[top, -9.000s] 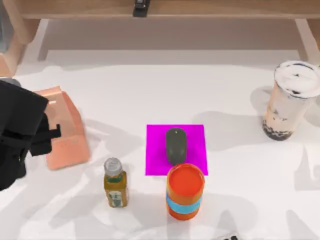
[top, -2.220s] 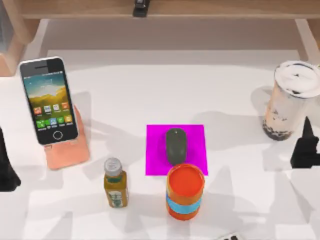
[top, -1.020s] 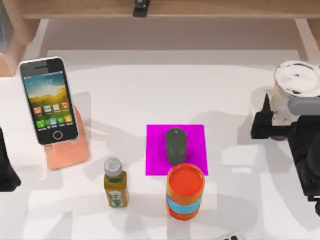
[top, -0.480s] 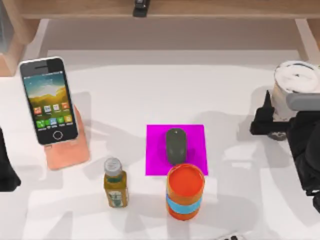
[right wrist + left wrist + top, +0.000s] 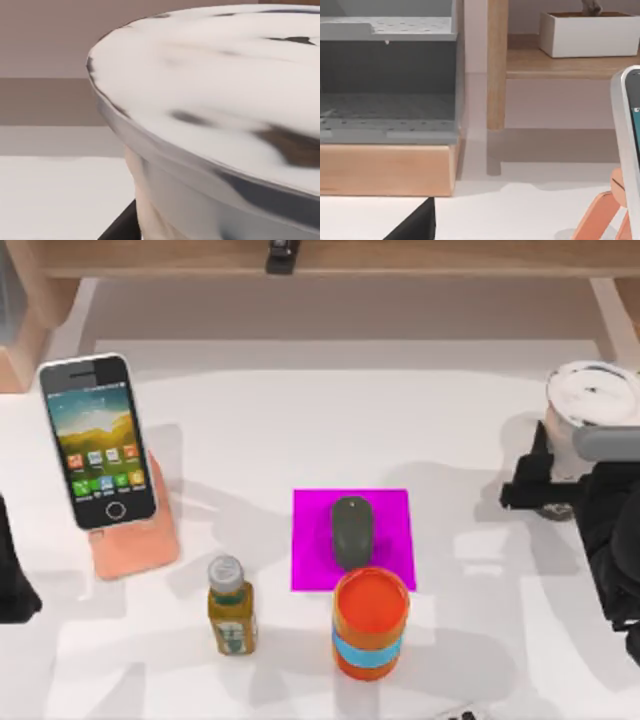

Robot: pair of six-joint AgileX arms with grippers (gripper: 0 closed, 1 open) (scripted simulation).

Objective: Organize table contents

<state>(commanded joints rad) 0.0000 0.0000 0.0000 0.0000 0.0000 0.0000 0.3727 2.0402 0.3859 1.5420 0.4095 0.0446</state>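
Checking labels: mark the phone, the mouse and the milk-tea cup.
phone (image 5: 95, 440), top view, middle of its screen
mouse (image 5: 351, 530), top view, centre of its back
milk-tea cup (image 5: 592, 395), top view, on its lid

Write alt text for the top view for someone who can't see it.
On a white table, the right gripper closes around a milk-tea cup at the right edge. A mouse sits on a magenta pad mid-table, and a phone leans on an orange stand at left.
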